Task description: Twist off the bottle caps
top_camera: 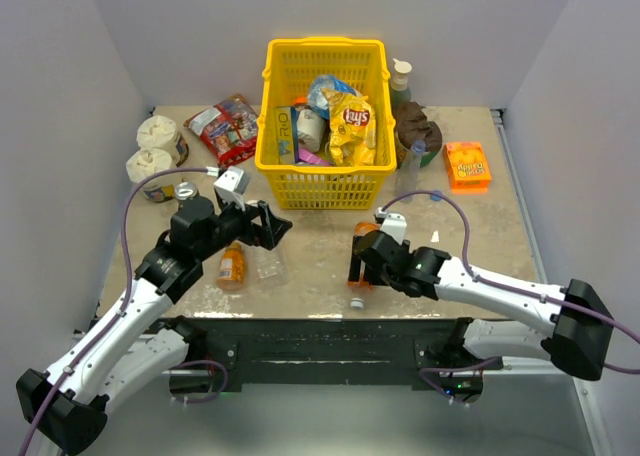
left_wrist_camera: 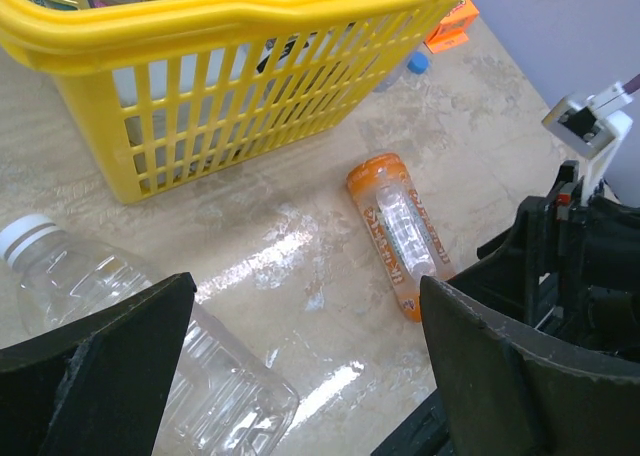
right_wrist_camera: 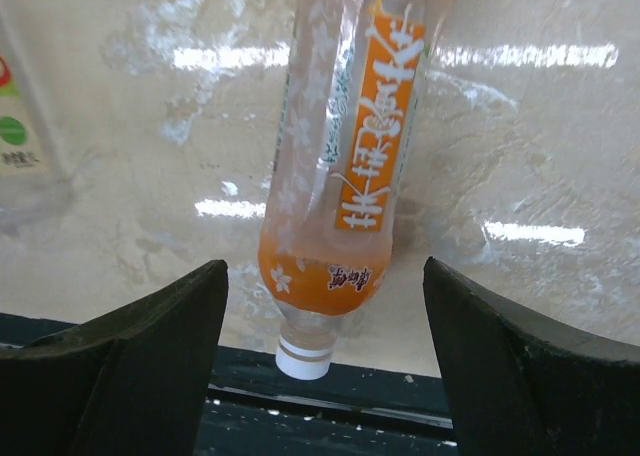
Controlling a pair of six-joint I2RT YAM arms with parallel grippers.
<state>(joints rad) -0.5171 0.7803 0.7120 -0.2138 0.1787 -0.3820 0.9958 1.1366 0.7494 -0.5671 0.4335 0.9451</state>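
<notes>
Right wrist view: my right gripper (right_wrist_camera: 322,276) is spread wide, one finger on either side of the tall orange-label bottle (right_wrist_camera: 345,136), touching neither side. That bottle lies on the table (right_wrist_camera: 540,126), with its white cap (right_wrist_camera: 303,357) on and pointing at the near edge. Left wrist view: my left gripper (left_wrist_camera: 305,286) is fully spread, and a capped clear bottle (left_wrist_camera: 110,296) lies partly behind one finger, near the yellow basket (left_wrist_camera: 200,36). A small orange juice bottle (top_camera: 232,266) lies beside my left arm.
</notes>
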